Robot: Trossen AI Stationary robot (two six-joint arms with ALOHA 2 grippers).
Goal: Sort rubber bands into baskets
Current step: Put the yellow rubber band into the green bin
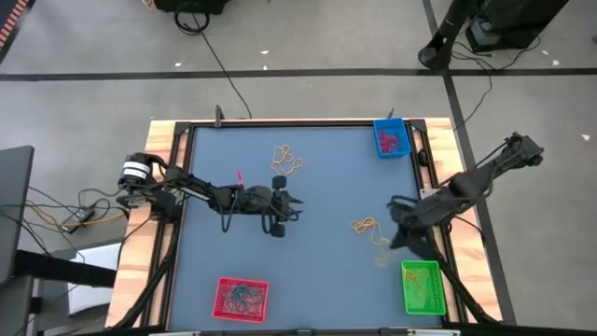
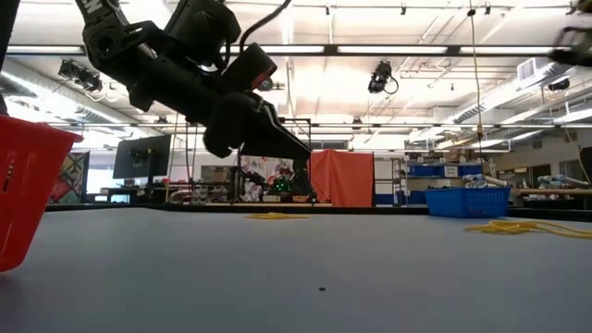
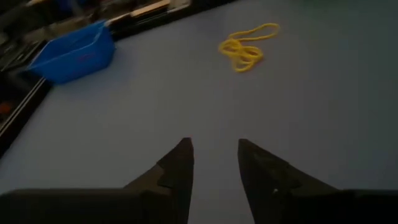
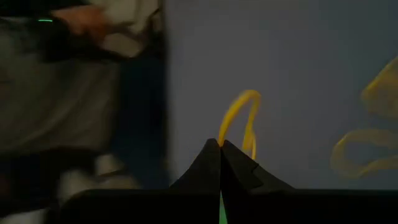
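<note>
The right gripper (image 4: 220, 144) has its dark tapered fingers pressed together on a thin yellow rubber band (image 4: 239, 118), whose loop arches up from the tips. In the high view this gripper (image 1: 392, 235) sits right of centre, just above the green basket (image 1: 422, 287) at lower right, likely the band's destination since that basket already holds yellow loops. A tangle of yellow bands (image 1: 366, 225) lies on the mat just beside it.

The left gripper (image 3: 214, 152) holds its wedge-shaped fingers spread with nothing between them, near mid-frame in the high view (image 1: 291, 207), probably ready for another pick. Ahead of it lies a yellow cluster (image 3: 247, 48) on the smooth grey-blue mat. The slatted blue basket (image 1: 391, 137) stands upper right, the red basket (image 1: 241, 298) at the lower edge.
</note>
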